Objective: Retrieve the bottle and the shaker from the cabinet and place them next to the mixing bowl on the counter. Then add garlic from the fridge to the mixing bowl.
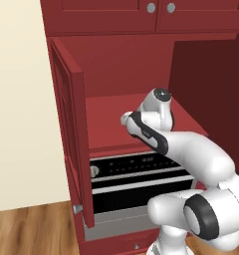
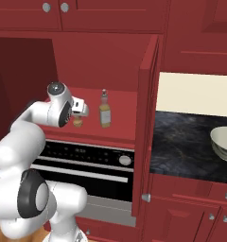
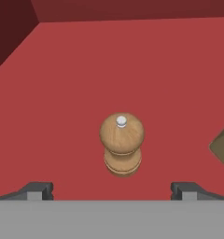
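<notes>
The small tan wooden shaker [image 3: 122,144] stands upright on the red cabinet shelf [image 3: 62,93], left of the pale yellow bottle [image 2: 104,109]; I hold the gripper [image 3: 113,190] above it, jaws wide and empty, next requiring descent and closing.

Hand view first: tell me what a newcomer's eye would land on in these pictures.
The wooden shaker stands upright, centred on the red cabinet shelf, with the open fingers spread wide either side, not touching it. In the right base view, the pale yellow bottle stands beside it, and the cream mixing bowl waits on the black counter.
</notes>
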You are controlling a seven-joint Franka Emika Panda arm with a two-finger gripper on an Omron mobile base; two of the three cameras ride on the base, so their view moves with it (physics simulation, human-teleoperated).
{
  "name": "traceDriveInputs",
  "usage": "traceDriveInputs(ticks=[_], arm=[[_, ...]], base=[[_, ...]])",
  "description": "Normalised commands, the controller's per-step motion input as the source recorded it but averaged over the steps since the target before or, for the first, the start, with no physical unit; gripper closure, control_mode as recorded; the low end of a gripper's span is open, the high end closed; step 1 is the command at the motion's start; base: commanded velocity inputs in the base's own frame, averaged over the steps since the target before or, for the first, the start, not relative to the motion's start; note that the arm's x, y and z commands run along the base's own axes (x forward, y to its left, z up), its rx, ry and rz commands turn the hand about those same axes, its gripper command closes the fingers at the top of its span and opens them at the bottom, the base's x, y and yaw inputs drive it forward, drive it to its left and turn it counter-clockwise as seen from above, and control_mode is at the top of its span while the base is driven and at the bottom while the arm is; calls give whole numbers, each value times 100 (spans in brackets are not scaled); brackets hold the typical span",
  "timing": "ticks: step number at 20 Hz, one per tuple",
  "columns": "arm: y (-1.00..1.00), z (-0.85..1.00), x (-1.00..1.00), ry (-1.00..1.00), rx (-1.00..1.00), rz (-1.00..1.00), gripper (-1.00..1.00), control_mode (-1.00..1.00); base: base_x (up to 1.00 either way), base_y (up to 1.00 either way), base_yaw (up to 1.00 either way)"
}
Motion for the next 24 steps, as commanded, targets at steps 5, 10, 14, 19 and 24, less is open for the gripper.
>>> traceDriveInputs(ticks=[5,10,14,19,24], arm=[[-6,0,1,0,0,0,-100,-100],[0,-5,2,0,0,0,-100,-100],[0,-20,9,0,0,0,-100,-100],[0,-2,8,0,0,0,-100,-100],[0,0,12,0,0,0,-100,-100]], base=[[0,0,0],[0,0,0],[0,0,0],[0,0,0],[0,0,0]])
